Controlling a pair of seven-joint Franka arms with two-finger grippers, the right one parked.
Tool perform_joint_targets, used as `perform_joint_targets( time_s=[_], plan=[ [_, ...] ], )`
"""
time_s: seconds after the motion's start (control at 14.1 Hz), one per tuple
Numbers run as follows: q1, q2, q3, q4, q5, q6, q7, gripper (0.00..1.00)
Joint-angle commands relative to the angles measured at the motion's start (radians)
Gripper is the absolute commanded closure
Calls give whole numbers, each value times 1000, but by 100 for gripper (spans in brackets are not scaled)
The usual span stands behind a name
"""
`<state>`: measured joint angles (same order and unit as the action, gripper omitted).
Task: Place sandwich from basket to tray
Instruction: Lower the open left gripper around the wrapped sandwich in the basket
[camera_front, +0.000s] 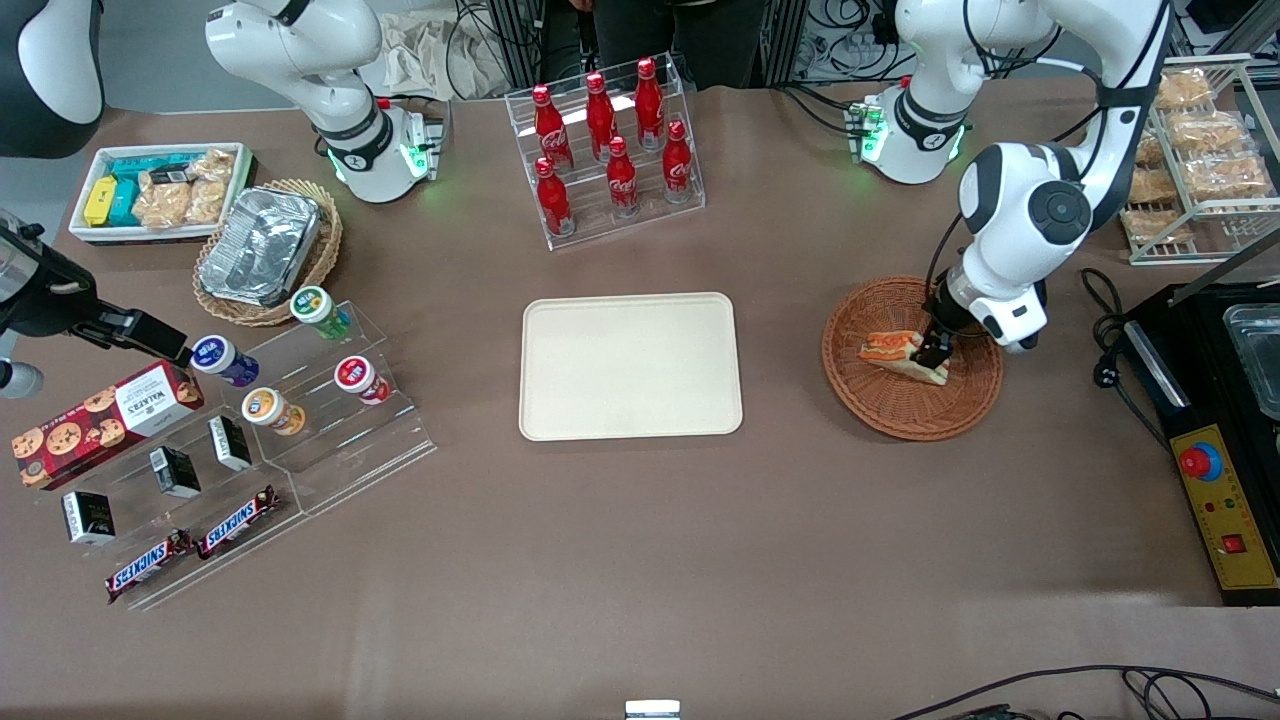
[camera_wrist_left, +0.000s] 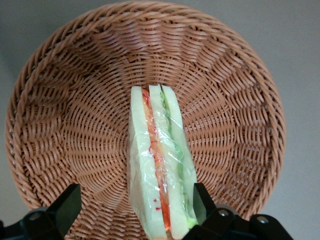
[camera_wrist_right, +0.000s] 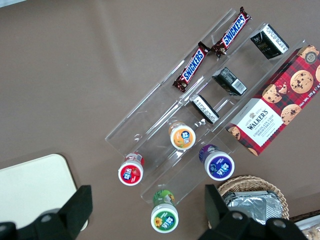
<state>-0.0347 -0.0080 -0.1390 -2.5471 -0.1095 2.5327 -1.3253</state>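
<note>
The sandwich (camera_front: 890, 348) is a wrapped wedge of white bread with orange-red and green filling, lying in the round reddish-brown wicker basket (camera_front: 905, 425) toward the working arm's end of the table. My gripper (camera_front: 935, 355) is above the basket, open, with one finger on each side of the sandwich (camera_wrist_left: 160, 165). In the left wrist view the gripper (camera_wrist_left: 135, 200) has one fingertip (camera_wrist_left: 202, 200) above the bread, while the other stands apart over the basket weave (camera_wrist_left: 75, 125). The cream-beige tray (camera_front: 630, 365) lies bare at the table's middle, beside the basket.
A clear rack of red cola bottles (camera_front: 610, 140) stands farther from the front camera than the tray. An acrylic stand with cups and snack bars (camera_front: 270, 430), a tan basket with a foil container (camera_front: 265, 250) and a white snack box (camera_front: 160, 190) sit toward the parked arm's end. A black device (camera_front: 1215, 440) lies beside the basket.
</note>
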Motion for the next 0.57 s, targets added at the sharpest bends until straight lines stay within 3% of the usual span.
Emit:
perform_joint_targets(
  time_s=[0.0, 0.5],
  plan=[
    [-5, 43, -4, 8, -19, 38, -18, 1],
    [-19, 65, -5, 8, -19, 60, -18, 1]
  ],
)
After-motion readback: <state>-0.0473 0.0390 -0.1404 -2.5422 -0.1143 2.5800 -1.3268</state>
